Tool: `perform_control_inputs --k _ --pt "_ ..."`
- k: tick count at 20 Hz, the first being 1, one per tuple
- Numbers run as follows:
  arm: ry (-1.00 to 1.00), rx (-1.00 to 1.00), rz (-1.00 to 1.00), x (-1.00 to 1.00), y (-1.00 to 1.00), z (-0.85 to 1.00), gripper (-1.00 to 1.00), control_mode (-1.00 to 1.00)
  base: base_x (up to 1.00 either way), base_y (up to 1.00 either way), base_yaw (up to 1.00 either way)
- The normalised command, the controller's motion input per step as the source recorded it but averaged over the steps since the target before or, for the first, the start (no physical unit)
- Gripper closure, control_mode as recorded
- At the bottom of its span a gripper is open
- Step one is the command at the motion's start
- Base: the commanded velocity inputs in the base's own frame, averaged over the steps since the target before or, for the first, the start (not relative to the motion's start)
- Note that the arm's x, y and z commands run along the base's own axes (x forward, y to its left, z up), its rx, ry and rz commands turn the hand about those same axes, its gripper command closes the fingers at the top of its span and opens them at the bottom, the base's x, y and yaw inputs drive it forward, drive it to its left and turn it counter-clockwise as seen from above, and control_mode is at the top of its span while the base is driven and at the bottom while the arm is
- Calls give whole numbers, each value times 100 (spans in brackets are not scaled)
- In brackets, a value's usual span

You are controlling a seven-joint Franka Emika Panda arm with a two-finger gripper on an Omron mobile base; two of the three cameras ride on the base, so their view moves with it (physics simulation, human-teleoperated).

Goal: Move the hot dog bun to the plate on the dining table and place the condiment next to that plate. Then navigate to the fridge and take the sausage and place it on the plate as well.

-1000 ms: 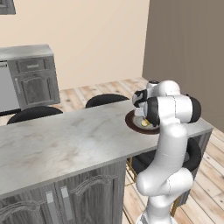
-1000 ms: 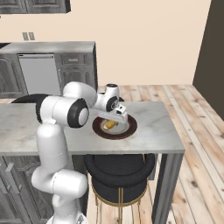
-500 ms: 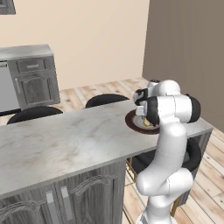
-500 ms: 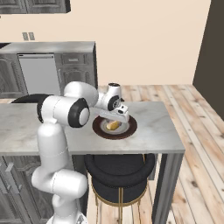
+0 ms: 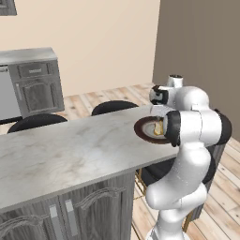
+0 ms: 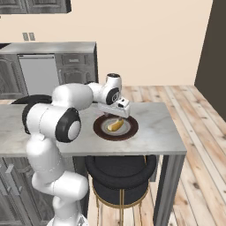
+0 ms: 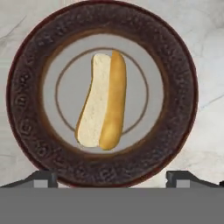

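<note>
Hand view: wide-spread gripper [image 7: 111, 177] above split oblong hot dog bun [image 7: 103, 101] on rough-rimmed round plate [image 7: 26, 105].

Grey veined marble dining table [image 6: 159, 128], dark-rimmed plate [image 6: 99, 131] resting directly on it near its right end

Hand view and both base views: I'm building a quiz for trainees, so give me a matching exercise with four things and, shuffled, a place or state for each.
Things:
1. hot dog bun
2. plate
3. claw
4. black stool

Places or states:
A. open, above the plate
B. lying in the cream centre of the plate
C. tucked under the dining table
D. resting on the marble top near the table's end

Pairs: 1-B, 2-D, 3-A, 4-C
</note>
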Motion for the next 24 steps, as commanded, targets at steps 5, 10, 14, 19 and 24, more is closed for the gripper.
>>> perform_control_inputs --k 5,10,14,19,24 --pt "-25 0 0 -95 5 90 -100 -100 0 0 0" --pt "-24 -5 0 -93 37 75 -100 -100 0 0 0" --pt "-20 -8 0 -90 52 57 -100 -100 0 0 0" --pt "-23 -5 0 -93 42 48 -100 -100 0 0 0" --pt "-29 -2 0 -90 26 38 -100 -100 0 0 0"
